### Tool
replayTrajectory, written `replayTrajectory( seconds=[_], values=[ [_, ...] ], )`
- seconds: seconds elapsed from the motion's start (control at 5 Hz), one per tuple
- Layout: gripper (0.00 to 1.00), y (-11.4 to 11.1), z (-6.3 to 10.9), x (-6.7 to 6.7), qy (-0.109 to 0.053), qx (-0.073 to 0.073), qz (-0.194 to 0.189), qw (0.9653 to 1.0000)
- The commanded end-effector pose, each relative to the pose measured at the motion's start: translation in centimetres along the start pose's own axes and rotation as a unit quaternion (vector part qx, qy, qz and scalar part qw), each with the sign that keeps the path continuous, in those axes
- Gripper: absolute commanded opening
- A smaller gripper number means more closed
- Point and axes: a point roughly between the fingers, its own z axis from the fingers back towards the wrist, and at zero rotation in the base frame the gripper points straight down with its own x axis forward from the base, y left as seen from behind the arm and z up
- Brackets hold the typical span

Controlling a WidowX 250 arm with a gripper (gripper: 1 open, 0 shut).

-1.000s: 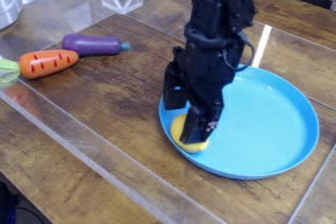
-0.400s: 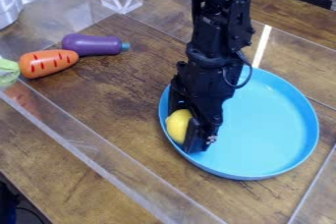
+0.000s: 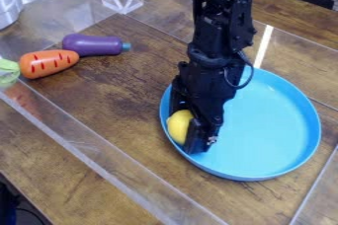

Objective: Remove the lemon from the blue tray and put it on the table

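At the left rim of the blue tray (image 3: 284,120), gripper (image 3: 196,135) pointing straight down, lemon (image 3: 180,125) tucked against its left side, grip impossible to confirm.

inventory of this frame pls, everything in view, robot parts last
lemon: 1, yellow, inside the tray at its left edge, at the fingers
tray: 1, blue, round, on the table right of centre
carrot: 1, orange, on the table far left
eggplant: 1, purple, just behind the carrot
table: 1, dark brown wood
arm: 1, black, coming down from the top
gripper: 1, black, pointing down into the tray, fingers around the lemon
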Motion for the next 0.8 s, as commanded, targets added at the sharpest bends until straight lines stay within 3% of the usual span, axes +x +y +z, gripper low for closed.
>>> replayTrajectory(
  seconds=[0.0,0.6],
  values=[
    [0.0,0.51,0.42,0.17,-0.01,0.006,0.001,0.9999],
    [0.0,1.22,0.32,0.01,-0.01,0.007,0.002,0.9999]
  ],
)
